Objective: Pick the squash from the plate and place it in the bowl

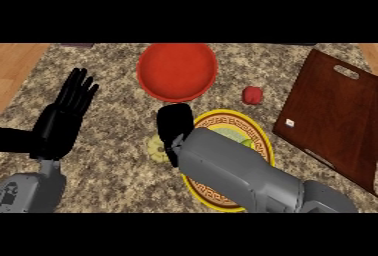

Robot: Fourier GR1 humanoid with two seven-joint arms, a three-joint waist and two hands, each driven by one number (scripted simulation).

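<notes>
- Squash [156,146]: off plate [258,134], on worktop [111,170]; bowl [178,70] unfilled.
- Right hand [173,127]: beside squash; fingers' state could not be told.
- Left hand [65,116]: fingers straight, resting.

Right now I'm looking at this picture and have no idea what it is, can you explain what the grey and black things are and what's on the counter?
It is one picture, taken from a humanoid robot's head looking steeply down at a speckled stone counter. The grey tubes are its forearms; each ends in a black robot hand. The left robot hand rests open at the left, fingers up, holding nothing. The right robot hand reaches over the left edge of a yellow patterned plate; its fingers are hidden, so I cannot tell if it holds anything. A pale yellow-green piece, likely the squash, peeks out beside that hand at the plate's left. A little green shows on the plate. Further back sits a red bowl, a small red item beside it, and a dark wooden cutting board at the right.
</notes>
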